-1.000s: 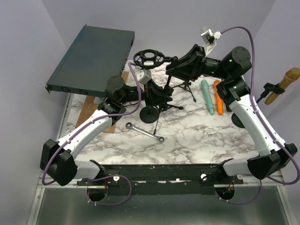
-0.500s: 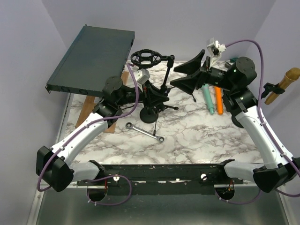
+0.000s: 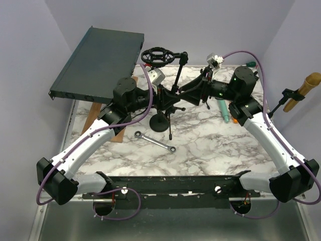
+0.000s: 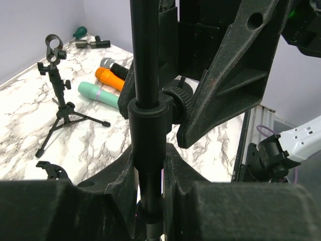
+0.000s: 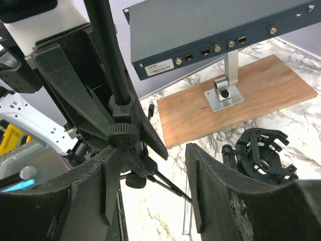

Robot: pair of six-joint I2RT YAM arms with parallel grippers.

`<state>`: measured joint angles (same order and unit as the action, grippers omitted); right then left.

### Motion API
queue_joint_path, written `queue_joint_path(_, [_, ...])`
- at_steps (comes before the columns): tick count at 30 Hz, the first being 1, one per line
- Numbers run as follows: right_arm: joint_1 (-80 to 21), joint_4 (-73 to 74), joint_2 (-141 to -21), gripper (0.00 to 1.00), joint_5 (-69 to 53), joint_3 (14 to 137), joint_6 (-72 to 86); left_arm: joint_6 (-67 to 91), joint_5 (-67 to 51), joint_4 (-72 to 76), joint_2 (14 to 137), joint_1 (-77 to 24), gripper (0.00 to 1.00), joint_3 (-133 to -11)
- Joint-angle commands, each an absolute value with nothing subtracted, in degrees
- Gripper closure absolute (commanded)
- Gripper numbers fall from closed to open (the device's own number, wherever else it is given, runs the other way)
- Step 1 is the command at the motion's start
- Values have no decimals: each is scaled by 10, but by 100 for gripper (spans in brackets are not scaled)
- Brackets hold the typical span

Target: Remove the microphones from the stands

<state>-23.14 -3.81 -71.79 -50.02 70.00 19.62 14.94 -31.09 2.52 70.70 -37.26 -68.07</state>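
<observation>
A black microphone stand (image 3: 160,122) with thin tripod legs stands mid-table, and its boom rises to a shock mount (image 3: 158,56) whose ring looks empty. My left gripper (image 3: 163,98) is shut on the stand's pole (image 4: 145,50), and in the left wrist view the gripper (image 4: 149,170) has the pole pinched between its pads. My right gripper (image 3: 183,95) is open at the stand's joint from the right. In its wrist view the gripper (image 5: 150,165) has the clamp knob (image 5: 124,135) just above its left finger. Teal (image 4: 100,94), orange (image 4: 108,76) and black (image 4: 115,68) microphones lie on the table.
A dark rack unit (image 3: 98,63) sits tilted on a wooden board (image 5: 235,100) at the back left. A wrench (image 3: 155,141) lies in front of the stand. A small tripod stand (image 4: 60,105) stands near the microphones. A wooden-handled tool (image 3: 301,90) hangs at the right edge.
My right gripper let go of the boom near the shock mount, opened, and dropped down-left to the stand's joint. The left gripper stayed shut on the pole, and the stand now stands more upright.
</observation>
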Motion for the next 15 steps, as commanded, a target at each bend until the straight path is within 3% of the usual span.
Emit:
queue_joint_path(1, [-228, -59, -707, 41, -508, 693, 200, 133, -274, 23, 708, -382, 100, -710])
queue_joint_path(10, [-229, -68, -706, 44, -519, 697, 208, 119, -268, 14, 708, -388, 100, -708])
queue_joint_path(15, [-228, -78, -711, 73, -529, 691, 210, 121, -271, 16, 710, -390, 100, -707])
